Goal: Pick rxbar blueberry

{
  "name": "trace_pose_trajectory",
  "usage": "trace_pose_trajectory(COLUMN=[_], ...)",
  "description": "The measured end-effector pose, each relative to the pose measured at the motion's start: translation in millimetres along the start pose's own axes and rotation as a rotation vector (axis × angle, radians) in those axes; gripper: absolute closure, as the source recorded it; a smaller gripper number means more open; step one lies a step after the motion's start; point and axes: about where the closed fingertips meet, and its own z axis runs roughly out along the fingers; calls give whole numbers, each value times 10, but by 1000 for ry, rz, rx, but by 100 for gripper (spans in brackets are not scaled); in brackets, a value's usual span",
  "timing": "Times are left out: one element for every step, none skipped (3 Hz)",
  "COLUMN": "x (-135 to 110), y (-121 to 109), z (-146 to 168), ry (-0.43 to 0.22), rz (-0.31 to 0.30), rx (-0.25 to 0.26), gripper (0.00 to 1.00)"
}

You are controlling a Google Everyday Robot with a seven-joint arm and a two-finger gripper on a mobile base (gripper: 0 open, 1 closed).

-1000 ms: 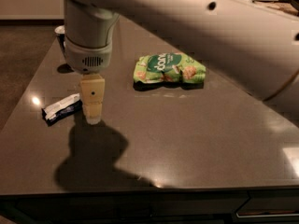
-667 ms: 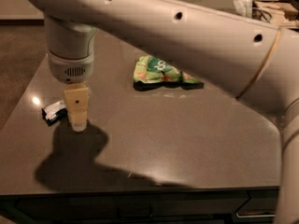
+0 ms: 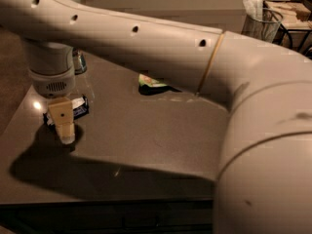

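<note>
The rxbar blueberry [image 3: 78, 107] lies flat near the left edge of the dark table [image 3: 146, 130], a dark wrapper with a white label panel. My gripper [image 3: 65, 135] hangs from the wrist at the left, its tan fingers pointing down just in front of the bar and covering its left end. The tips are a few centimetres above the table top. The large white arm crosses the whole upper view.
A green chip bag [image 3: 152, 82] lies at the table's middle back, mostly hidden under the arm. A can [image 3: 79, 62] stands at the back left behind the wrist. A wire basket [image 3: 261, 21] stands off the table at the far right.
The arm has swung left and lower, now covering most of the chip bag. The gripper has moved left to stand directly over the bar's near end.
</note>
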Motion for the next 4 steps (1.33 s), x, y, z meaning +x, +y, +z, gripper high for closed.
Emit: trace_pose_trajectory(x=[-37, -31, 8, 5], y=[-79, -120, -166, -173], z=[136, 199, 178, 153], ry=[20, 39, 53, 53], rz=[-8, -19, -21, -22], rx=[-41, -80, -101, -101], gripper=[17, 41, 64, 87])
